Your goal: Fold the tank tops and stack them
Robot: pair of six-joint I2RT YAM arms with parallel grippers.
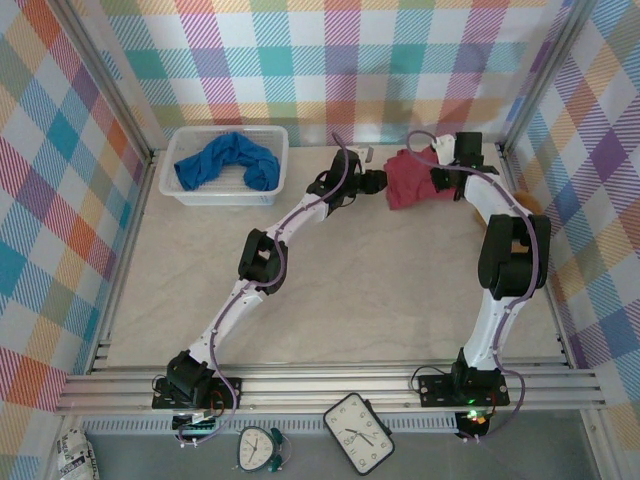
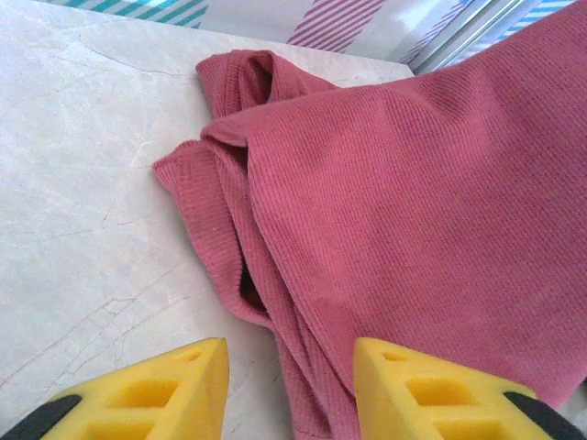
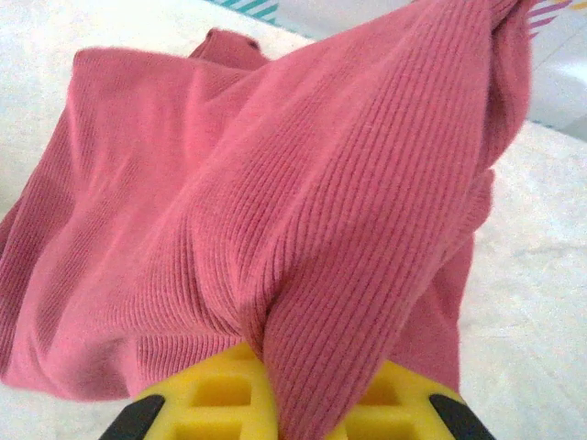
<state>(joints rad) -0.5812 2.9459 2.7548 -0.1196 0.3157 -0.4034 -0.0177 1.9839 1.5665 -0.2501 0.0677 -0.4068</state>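
Table (image 1: 380, 290) first: pale marbled top, both arms reaching to its far side. At the far left I see the white mesh basket (image 1: 182, 196) with the blue tank top (image 1: 225, 160) bunched inside it. The dark red tank top (image 1: 408, 182) lies crumpled at the far right, between the two wrists. My right gripper (image 3: 275, 371) is clamped on a raised fold of that red cloth. My left gripper (image 2: 289, 353) has its yellow fingers spread apart, holding nothing, at the top's rumpled left edge.

The ribbed tank top (image 2: 413, 202) is dark red, the basket (image 1: 228, 200) white, the walls (image 1: 350, 60) multicoloured plaid.
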